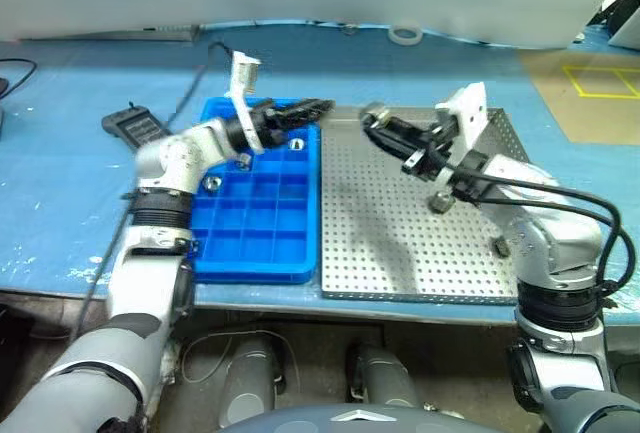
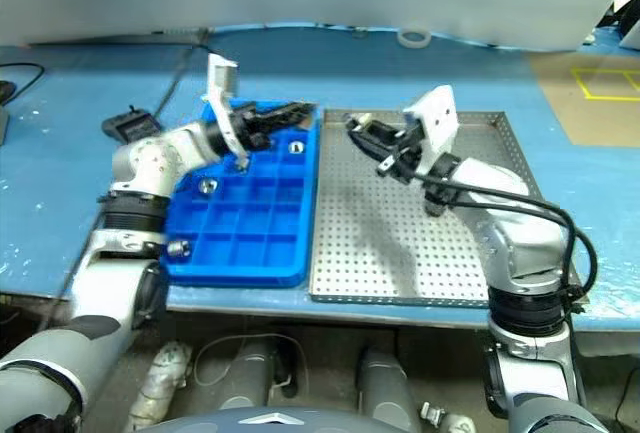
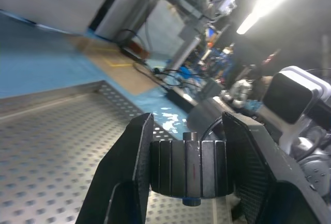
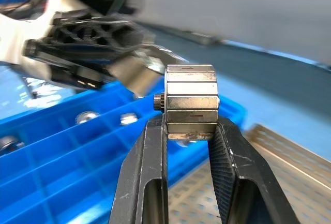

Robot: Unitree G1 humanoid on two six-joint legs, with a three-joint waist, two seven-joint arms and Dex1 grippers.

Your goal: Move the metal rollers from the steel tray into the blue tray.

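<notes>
My left gripper [image 1: 316,107] hovers over the back of the blue tray [image 1: 260,223], pointing right. In the left wrist view it [image 3: 187,125] is shut on a metal roller [image 3: 189,167]. My right gripper [image 1: 372,116] hangs above the back left corner of the steel tray [image 1: 400,253], pointing left toward the left gripper. The right wrist view shows it [image 4: 190,125] shut on another metal roller [image 4: 190,97]. Two rollers [image 1: 440,202] [image 1: 501,246] lie on the steel tray's perforated floor near the right arm. Rollers [image 1: 296,142] [image 1: 212,183] sit in blue tray compartments.
A black remote [image 1: 132,125] lies left of the blue tray, with my left arm's cable running past it. A white tape roll [image 1: 405,35] rests at the table's far edge. A brown patch with yellow lines [image 1: 590,93] is at the far right. Both trays sit near the front edge.
</notes>
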